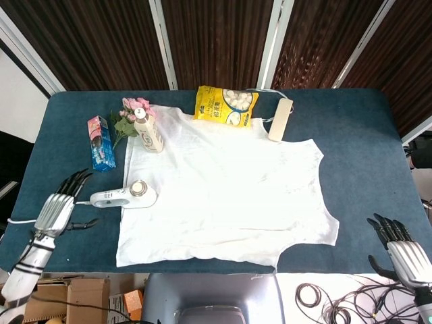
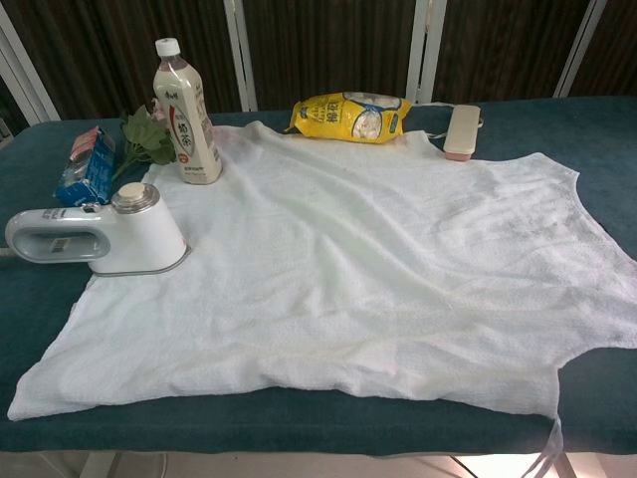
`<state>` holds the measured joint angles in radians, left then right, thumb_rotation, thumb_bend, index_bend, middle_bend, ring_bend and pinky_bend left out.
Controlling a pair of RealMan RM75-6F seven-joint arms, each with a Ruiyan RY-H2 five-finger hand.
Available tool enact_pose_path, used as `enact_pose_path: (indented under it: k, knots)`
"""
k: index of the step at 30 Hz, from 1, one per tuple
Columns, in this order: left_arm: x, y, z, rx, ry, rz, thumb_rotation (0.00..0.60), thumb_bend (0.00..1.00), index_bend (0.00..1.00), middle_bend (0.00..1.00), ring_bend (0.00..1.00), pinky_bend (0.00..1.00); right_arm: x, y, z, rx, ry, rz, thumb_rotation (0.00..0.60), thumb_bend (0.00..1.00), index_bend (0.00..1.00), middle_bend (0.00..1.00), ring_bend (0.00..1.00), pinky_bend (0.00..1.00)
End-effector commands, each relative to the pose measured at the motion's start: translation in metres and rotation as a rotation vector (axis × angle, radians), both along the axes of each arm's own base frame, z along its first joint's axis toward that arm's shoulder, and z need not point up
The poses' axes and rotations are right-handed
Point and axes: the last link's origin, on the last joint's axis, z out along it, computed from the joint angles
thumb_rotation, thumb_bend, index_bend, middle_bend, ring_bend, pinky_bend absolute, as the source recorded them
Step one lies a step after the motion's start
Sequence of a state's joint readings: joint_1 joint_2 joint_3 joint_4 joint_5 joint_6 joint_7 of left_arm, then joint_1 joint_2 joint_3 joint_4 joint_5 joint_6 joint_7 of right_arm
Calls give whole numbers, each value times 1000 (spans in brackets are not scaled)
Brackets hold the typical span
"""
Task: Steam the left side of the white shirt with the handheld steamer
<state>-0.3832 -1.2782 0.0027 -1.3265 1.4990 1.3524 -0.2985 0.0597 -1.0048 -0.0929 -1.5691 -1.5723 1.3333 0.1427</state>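
The white shirt lies spread flat on the blue table. The white handheld steamer rests upright on its base at the shirt's left edge, handle pointing left, with nothing touching it. My left hand is open, fingers spread, a short way left of the steamer's handle near the table's front left; the chest view does not show it. My right hand is open, off the table's front right corner.
Along the back stand a milk tea bottle, flowers, a blue and pink box, a yellow snack bag and a beige power strip. The steamer's white cord trails left.
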Motion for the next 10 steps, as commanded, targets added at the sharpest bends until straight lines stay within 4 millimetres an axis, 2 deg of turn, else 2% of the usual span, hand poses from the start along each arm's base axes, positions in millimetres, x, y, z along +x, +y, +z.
enact_pose_path:
  k: [1, 4, 10]
  knots:
    - [-23, -72, 16, 95, 61, 122, 600, 0, 0, 0, 0, 112, 1, -1, 0, -7, -1, 2, 600, 363, 0, 0, 0, 0]
    - [-27, -89, 7, 31, 86, 131, 600, 0, 0, 0, 0, 112, 1, -2, 0, -13, 4, 3, 600, 363, 0, 0, 0, 0]
    - [-23, -87, 8, 57, 105, 104, 600, 0, 0, 0, 0, 107, 3, -1, -1, -17, 6, 11, 600, 363, 0, 0, 0, 0]
